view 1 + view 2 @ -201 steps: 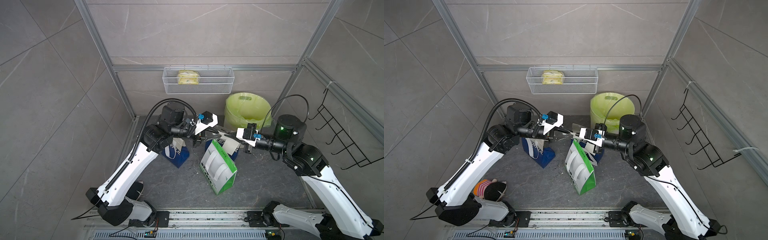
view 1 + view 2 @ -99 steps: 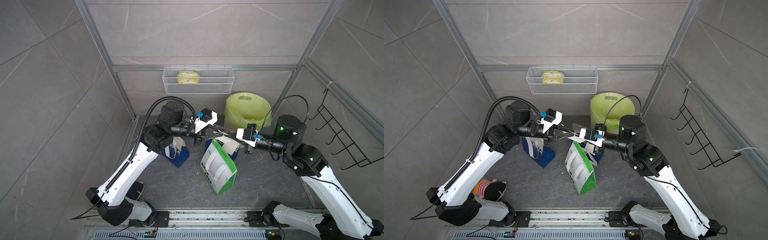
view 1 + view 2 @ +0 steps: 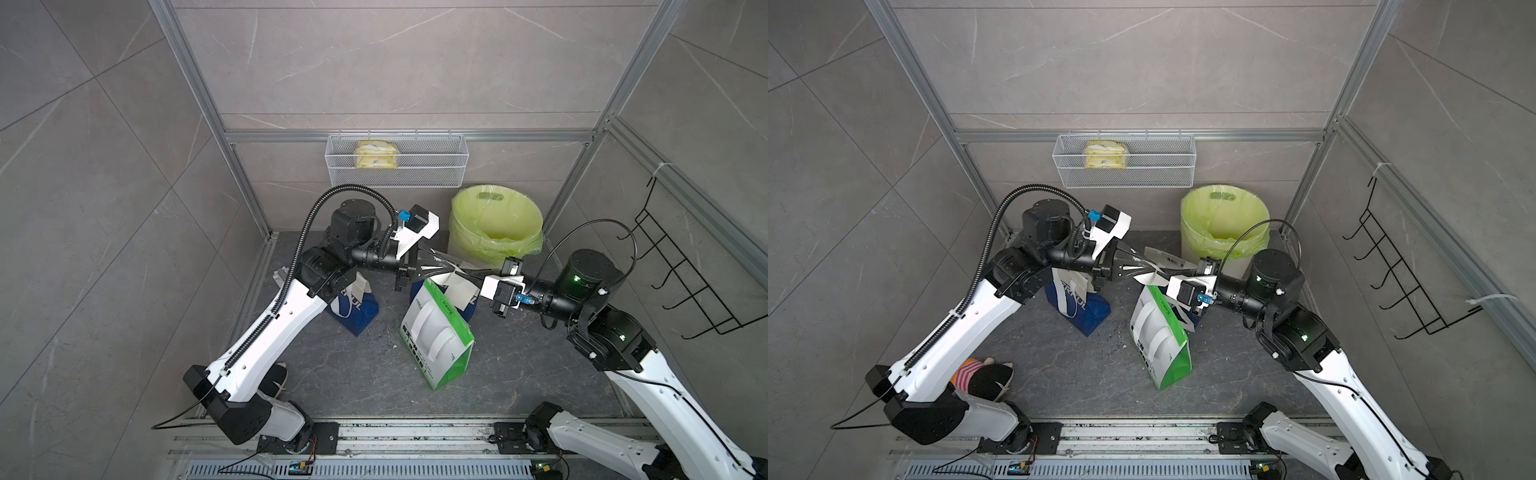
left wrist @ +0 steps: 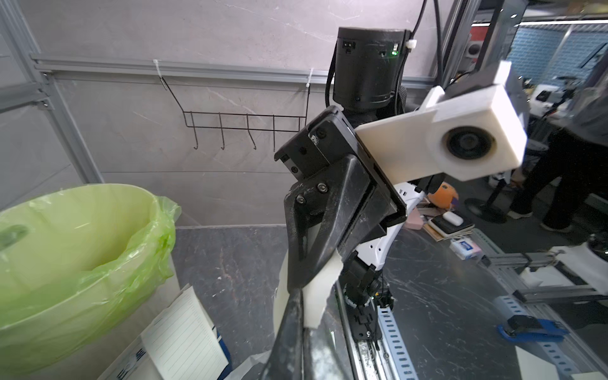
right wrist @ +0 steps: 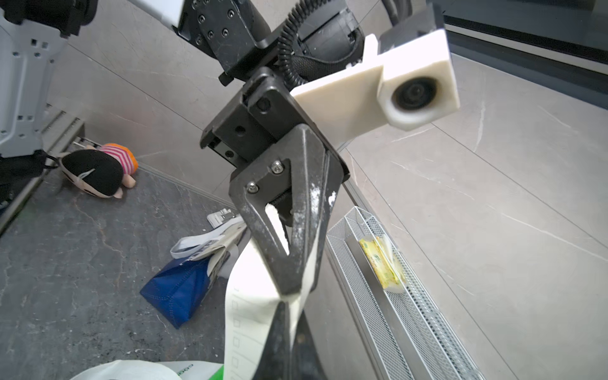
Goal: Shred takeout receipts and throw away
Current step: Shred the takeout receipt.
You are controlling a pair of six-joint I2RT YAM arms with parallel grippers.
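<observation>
Your left gripper point(image 3: 1152, 270) and right gripper point(image 3: 1163, 272) meet tip to tip in mid-air above the dark marbled floor point(image 3: 365, 374). Each has its jaws closed tight on the same thin white paper receipt point(image 3: 1169, 261), which is crumpled and twisted between them in both top views. Seen from the right wrist camera, the pinched paper bears a column of faint printed marks and drapes down past the black fingers. The wrist view from the left arm shows a pale fold of it caught where the two sets of fingers touch. The held paper hangs just above the open mouth of an upright green-and-white paper bag point(image 3: 436, 332), and near a round bin lined with a yellow-green plastic bag point(image 3: 494, 224), though not over the bin. A second white lined receipt point(image 4: 184, 335) lies flat against the face of a blue-and-white paper bag point(image 4: 131, 362) that stands just beside the bin and behind the green-and-white one. Another blue-and-white paper bag with white handles point(image 3: 355, 309) stands under your left arm, well apart from the bin. On the back wall a white wire mesh basket point(image 3: 397, 174) holds a yellow packet point(image 3: 376, 154). A black wire hook rack point(image 3: 681, 274) hangs on the side wall by your right arm. A small plush toy with a black head and striped body point(image 3: 984, 374) lies on the floor beside the base of your left arm.
</observation>
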